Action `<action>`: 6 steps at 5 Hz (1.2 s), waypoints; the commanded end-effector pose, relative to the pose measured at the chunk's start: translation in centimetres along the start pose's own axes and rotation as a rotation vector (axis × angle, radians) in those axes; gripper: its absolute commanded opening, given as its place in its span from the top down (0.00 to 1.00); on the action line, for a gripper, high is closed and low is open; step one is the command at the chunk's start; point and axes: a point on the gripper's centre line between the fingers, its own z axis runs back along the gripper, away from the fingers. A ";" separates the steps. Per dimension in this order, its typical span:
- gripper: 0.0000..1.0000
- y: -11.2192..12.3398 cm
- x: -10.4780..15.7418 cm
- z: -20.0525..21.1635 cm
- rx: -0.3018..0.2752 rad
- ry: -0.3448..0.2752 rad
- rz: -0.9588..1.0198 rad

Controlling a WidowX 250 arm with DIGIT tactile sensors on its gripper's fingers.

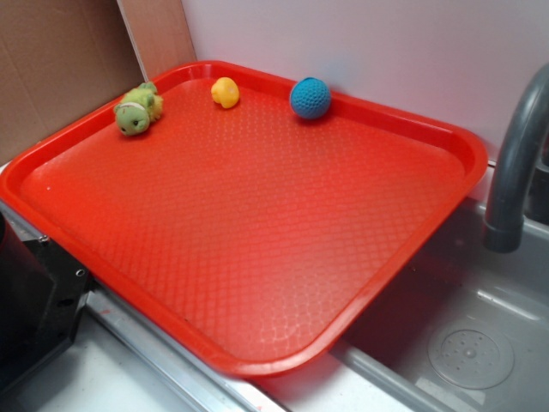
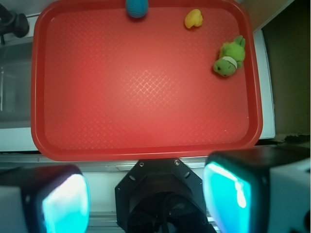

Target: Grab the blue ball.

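Against the far rim of the red tray (image 1: pixel 257 365) sits the blue ball (image 1: pixel 310 97), a teal knitted sphere touching the raised edge toward the tray's back right corner as I see it from the exterior camera. On my wrist feed it shows only as a partial blue round shape cut by the top edge of the frame. Nothing is touching it.

Just along the same rim lies the small yellow toy (image 1: pixel 226 92), apart from the ball. Farther on, near the back left corner, the green plush animal (image 1: pixel 137 110) lies on its side, close to the yellow toy but not touching it. The ball and the yellow toy are along the back edge.

From the wrist camera I see the gripper (image 2: pixel 146 196) with its two fingers spread wide, pads glowing cyan at the bottom of the frame, with nothing between them. It hovers off the near edge of the tray, well apart from the ball.

Beside the tray, on the right of the exterior view, a grey faucet (image 1: pixel 515 163) curves over a grey sink basin (image 1: pixel 467 343). Brown cardboard (image 1: pixel 60 69) stands behind the tray's left corner.
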 end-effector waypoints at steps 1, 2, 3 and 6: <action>0.00 0.0 0.0 0.0 0.000 0.000 0.000; 0.00 2.3 4.7 -4.5 0.031 -0.030 0.071; 0.00 3.3 9.5 -6.6 0.060 -0.051 0.112; 0.00 2.9 11.7 -10.3 0.051 -0.010 0.081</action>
